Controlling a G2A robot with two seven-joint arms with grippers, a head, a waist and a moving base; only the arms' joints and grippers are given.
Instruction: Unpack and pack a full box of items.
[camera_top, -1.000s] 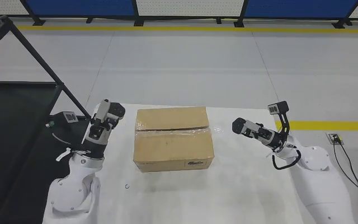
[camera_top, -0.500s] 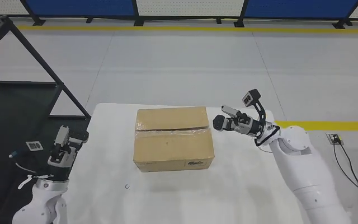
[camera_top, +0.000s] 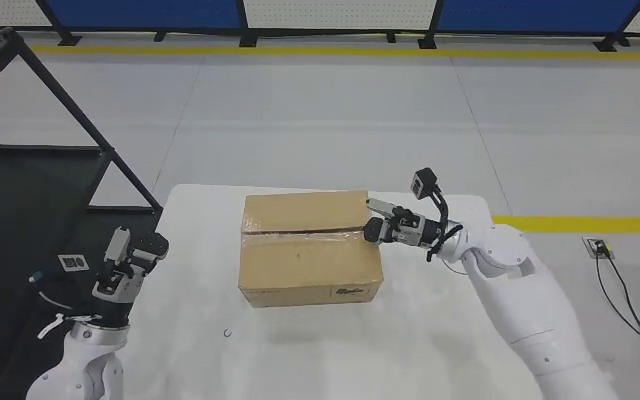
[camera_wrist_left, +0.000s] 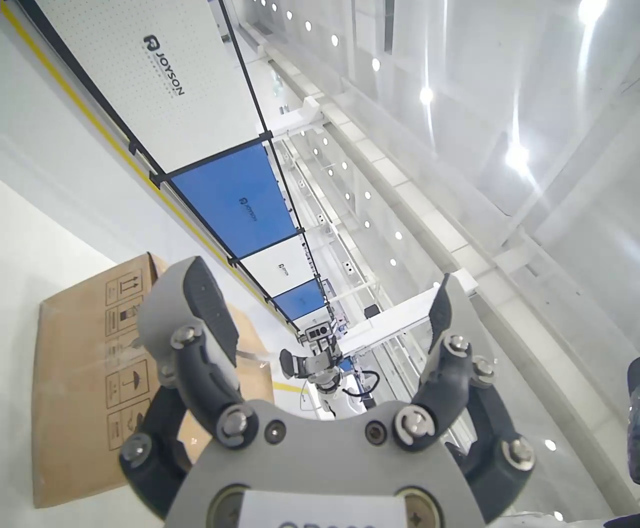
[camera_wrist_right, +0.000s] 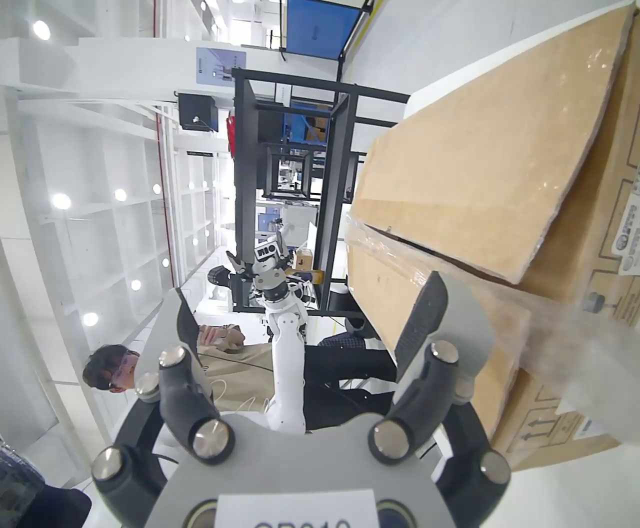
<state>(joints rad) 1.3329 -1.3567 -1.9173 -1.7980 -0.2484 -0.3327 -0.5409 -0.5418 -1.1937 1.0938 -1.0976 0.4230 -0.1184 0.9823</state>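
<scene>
Right pincer: spread wide, holding nothing; at the right end of the brown cardboard box, level with its clear tape seam; contact cannot be told
Left pincer: wide apart, empty; well off the box's left side
Box: flaps shut; resting on the white table

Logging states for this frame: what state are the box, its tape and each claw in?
box: flaps shut, not yet opened.
tape: across the top seam, wrinkled at the end near the right claw.
left claw: open, empty, apart from the box.
right claw: open, empty, at the box's seam end.
</scene>
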